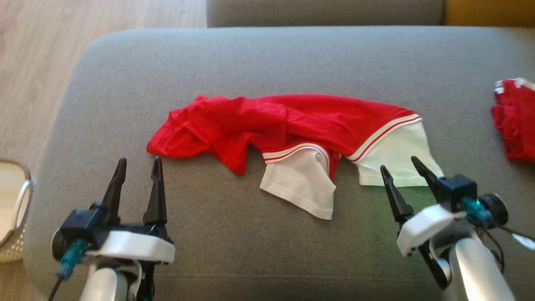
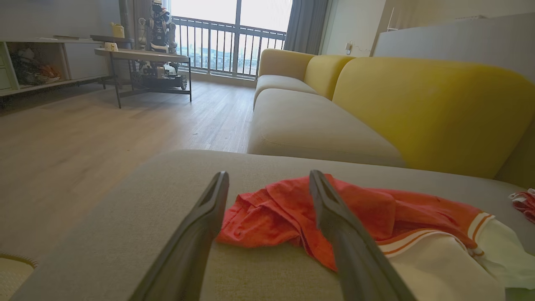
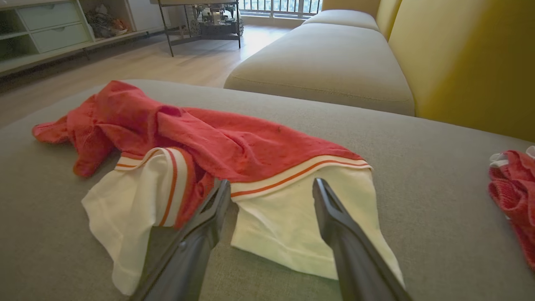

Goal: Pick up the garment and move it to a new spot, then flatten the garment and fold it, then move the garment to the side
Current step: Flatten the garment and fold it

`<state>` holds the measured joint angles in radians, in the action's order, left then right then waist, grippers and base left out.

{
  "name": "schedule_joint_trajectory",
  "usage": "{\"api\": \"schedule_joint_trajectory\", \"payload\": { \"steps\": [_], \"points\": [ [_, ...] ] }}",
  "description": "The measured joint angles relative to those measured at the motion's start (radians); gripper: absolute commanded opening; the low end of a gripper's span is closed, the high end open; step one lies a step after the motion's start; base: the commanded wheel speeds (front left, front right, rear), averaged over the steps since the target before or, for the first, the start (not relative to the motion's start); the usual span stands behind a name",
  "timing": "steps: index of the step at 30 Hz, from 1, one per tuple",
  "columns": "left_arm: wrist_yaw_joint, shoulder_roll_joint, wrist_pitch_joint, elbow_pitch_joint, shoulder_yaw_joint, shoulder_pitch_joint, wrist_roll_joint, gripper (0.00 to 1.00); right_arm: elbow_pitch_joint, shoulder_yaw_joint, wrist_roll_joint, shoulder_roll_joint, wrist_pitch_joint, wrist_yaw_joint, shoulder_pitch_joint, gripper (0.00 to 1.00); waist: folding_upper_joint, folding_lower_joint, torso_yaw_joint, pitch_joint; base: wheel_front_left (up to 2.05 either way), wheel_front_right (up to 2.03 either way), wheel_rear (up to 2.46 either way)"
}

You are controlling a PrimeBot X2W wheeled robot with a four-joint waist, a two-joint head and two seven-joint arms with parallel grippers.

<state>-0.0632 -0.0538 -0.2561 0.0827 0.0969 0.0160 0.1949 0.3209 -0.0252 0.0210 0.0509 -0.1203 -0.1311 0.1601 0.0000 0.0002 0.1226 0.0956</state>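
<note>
A crumpled red garment (image 1: 284,123) with white, red-striped ends lies across the middle of the grey sofa cushion (image 1: 250,58). The left wrist view shows the garment (image 2: 292,213) just beyond my fingers; the right wrist view shows the garment (image 3: 217,142) with its white parts nearest. My left gripper (image 1: 139,162) is open and empty, hovering just in front of the garment's red left end. My right gripper (image 1: 399,164) is open and empty too, its fingertips at the near edge of the right white part.
A second red and white cloth (image 1: 516,119) lies at the cushion's right edge. A woven basket (image 1: 12,209) sits on the wooden floor at the left. Beyond are a yellow-backed sofa (image 2: 418,104) and a low table (image 2: 142,54) with a robot behind it.
</note>
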Motion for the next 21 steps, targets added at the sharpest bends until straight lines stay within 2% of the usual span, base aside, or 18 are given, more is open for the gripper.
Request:
{"api": "schedule_joint_trajectory", "payload": {
  "steps": [7, 19, 21],
  "points": [
    [-0.008, 0.005, 0.0, 0.018, 0.011, 0.033, 0.0, 1.0, 0.156, -0.023, 0.054, 0.0, 0.026, 0.0, 0.083, 1.0, 0.0, 0.0, 0.054, 0.053, 0.0, 0.0, 0.0],
    [-0.007, 0.007, 0.0, 0.026, 0.035, 0.06, 0.019, 1.0, 0.292, -0.083, 0.177, 0.001, 0.024, 0.0, 0.154, 1.0, 0.0, -0.0001, 0.108, 0.091, 0.0, 0.0, 0.0],
    [-0.007, 0.007, 0.0, 0.026, 0.035, 0.06, 0.019, 1.0, 0.311, -0.091, 0.188, 0.001, 0.025, 0.0, 0.17, 0.0, 0.0, -0.0001, 0.112, 0.094, 0.0, 0.0, 0.0]
  ]
}}
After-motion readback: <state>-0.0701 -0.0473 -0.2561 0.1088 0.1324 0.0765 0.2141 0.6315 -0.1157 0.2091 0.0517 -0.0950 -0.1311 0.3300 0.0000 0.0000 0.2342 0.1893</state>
